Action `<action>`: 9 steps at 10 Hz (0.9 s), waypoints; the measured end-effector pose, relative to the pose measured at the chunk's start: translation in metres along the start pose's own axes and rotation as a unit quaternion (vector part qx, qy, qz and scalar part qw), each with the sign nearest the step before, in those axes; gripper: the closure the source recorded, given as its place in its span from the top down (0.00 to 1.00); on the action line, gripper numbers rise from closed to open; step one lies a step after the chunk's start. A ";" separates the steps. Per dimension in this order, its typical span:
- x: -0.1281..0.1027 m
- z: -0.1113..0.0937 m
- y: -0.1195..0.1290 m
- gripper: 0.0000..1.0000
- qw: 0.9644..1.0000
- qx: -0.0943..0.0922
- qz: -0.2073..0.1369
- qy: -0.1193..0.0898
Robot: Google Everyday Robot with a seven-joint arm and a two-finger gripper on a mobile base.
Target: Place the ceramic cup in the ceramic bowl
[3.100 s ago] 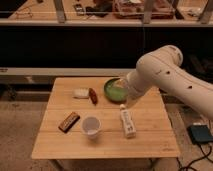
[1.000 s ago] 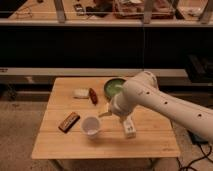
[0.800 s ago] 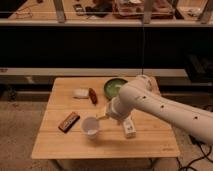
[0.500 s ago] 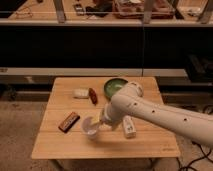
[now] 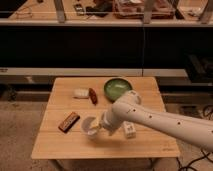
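In the camera view, the end effector [image 5: 99, 126] has come down and moved left across the worktop [image 5: 150, 145]. Three seconds ago the arm hung high above the ceramic bowl. Half a second ago the end effector was just short of the ceramic cup, and now it sits low, right against that cup's right side. It is partly open.

The ceramic cup [image 5: 89, 125] stands upright on the worktop where it stood in the earlier frames, directly left of the end effector. The ceramic bowl [image 5: 118, 89] has not shifted either. It lies beyond the end effector and a little to its right, well apart from the cup.

Any print on the things here cannot be read.

A white tube-shaped bottle [image 5: 129, 130] lies just right of the end effector, and the forearm now crosses over its upper part. A brown bar [image 5: 69, 122] lies left of the end effector, past the cup. Beyond the end effector and slightly left sit a reddish oblong item [image 5: 93, 95] and a small white block [image 5: 80, 93], side by side.
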 end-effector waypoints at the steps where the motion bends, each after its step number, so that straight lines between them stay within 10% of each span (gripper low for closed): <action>1: 0.005 0.004 0.003 0.65 1.000 0.002 0.005 0.005; 4: 0.013 0.011 0.002 0.56 1.000 0.002 0.004 0.014; 9: 0.019 -0.007 -0.015 0.07 0.999 0.039 0.014 0.024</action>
